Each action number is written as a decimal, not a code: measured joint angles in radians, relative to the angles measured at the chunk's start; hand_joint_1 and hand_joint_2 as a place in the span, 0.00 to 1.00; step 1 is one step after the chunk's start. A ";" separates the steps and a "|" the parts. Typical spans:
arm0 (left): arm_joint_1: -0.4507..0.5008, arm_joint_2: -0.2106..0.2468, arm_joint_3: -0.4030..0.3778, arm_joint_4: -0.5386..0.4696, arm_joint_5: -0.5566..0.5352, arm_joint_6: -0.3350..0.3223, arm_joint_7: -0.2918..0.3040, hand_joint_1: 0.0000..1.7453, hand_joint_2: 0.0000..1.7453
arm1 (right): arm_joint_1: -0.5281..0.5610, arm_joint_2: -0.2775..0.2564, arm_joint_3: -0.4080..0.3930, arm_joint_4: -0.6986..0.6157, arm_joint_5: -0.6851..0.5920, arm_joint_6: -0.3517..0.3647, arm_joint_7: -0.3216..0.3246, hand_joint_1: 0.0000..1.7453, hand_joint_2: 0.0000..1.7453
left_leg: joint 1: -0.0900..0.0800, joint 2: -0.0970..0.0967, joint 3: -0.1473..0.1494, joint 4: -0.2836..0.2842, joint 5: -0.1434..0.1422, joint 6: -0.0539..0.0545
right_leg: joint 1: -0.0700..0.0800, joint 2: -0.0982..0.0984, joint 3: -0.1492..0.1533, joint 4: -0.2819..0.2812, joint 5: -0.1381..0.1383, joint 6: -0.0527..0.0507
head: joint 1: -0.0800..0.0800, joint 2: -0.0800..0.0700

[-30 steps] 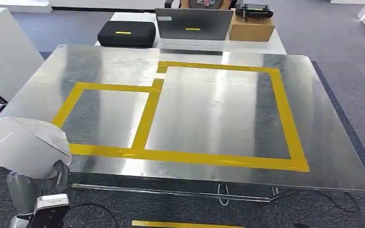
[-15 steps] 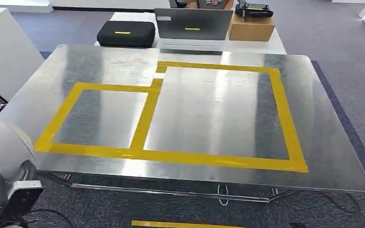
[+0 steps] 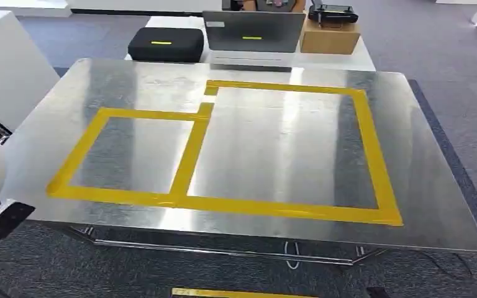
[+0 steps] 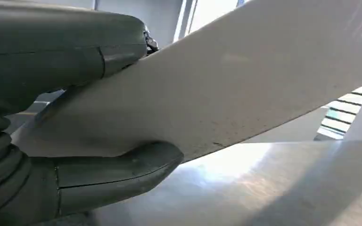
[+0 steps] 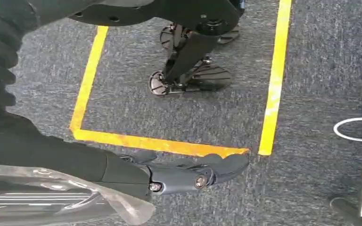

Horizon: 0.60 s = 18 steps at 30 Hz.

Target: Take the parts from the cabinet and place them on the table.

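Robot hands: grey, ribbed wrist covers.
Left hand (image 4: 66, 117): thick matte grey thumb with a seam line across it. Right hand (image 5: 122, 174): dark fingers (image 5: 198, 175), small round screws at the hinges, clear plastic film at the wrist.

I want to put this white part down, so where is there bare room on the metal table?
Both yellow tape boxes on the metal table are bare: the small one nearer the left hand holding the white part, the large one beside it. Clutter sits beyond the far edge: black case, laptop, cardboard box.
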 joint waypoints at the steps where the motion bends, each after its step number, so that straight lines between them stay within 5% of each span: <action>1: -0.024 0.001 -0.019 0.025 -0.008 0.002 0.008 1.00 1.00 | 0.000 -0.001 0.000 0.000 0.000 0.002 0.001 0.00 1.00 | 0.000 0.000 0.000 0.000 0.000 0.000 | 0.000 0.001 0.012 0.000 0.001 0.001 | 0.000 0.000; 18: -0.288 -0.047 -0.272 0.299 -0.228 -0.037 0.096 1.00 1.00 | -0.007 -0.003 0.015 0.005 0.034 -0.006 0.011 0.00 1.00 | -0.001 0.002 0.000 0.001 0.001 0.000 | -0.001 0.004 0.008 0.000 0.003 0.003 | 0.000 0.000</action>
